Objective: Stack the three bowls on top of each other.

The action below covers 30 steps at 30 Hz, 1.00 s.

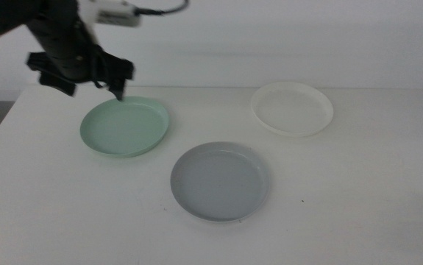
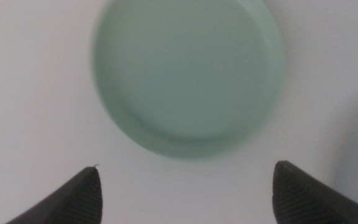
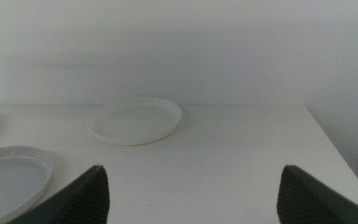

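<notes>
The left hand [image 1: 115,87] hangs with its jaws spread wide over the far rim of the mint green bowl [image 1: 125,126], which lies flat on the white tabletop [image 1: 358,199], apart from the grey bowl [image 1: 219,181] nearer the camera and the white bowl [image 1: 293,109] at the far right. A sound grasp probably means lowering one jaw inside the low rim and one outside, then closing firmly before lifting.

The middle view shows all three bowls unstacked. The left wrist view shows the green bowl centred between the jaws. The right wrist view shows the waiting right hand [image 3: 191,193], raised and open, facing the white bowl.
</notes>
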### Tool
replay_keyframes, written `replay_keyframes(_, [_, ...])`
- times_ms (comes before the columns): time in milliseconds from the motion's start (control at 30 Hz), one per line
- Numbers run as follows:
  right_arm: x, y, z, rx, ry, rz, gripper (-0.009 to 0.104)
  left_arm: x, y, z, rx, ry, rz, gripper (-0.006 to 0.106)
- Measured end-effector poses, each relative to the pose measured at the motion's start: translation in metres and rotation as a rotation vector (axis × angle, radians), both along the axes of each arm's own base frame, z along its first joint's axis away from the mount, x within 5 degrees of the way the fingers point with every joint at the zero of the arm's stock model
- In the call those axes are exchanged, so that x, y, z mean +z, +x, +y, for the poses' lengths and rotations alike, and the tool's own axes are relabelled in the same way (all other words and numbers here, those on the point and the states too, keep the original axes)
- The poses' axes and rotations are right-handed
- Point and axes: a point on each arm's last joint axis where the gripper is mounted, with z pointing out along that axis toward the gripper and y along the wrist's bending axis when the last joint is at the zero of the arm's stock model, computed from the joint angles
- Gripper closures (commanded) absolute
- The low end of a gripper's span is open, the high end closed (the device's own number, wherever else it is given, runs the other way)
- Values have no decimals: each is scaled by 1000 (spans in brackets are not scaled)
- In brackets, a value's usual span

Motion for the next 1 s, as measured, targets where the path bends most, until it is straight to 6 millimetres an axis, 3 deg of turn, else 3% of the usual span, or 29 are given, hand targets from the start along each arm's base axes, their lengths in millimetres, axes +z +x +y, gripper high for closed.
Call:
replay_keyframes(200, [0, 0, 0, 0, 0, 0, 3, -7, 25, 47, 119, -26, -55, 7])
replay_keyframes(400, [0, 0, 0, 0, 0, 0, 3, -31, 63, 82, 139, -59, -36, 7])
replay_keyframes(667, [0, 0, 0, 0, 0, 0, 3, -96, 108, 89, 115, -61, -3, 7])
replay_keyframes(900, [0, 0, 0, 0, 0, 0, 3, -144, 119, 85, 96, -98, 49, 8])
replay_keyframes(1000, [0, 0, 0, 0, 0, 0, 3, -153, 120, 83, 99, -124, 63, 19])
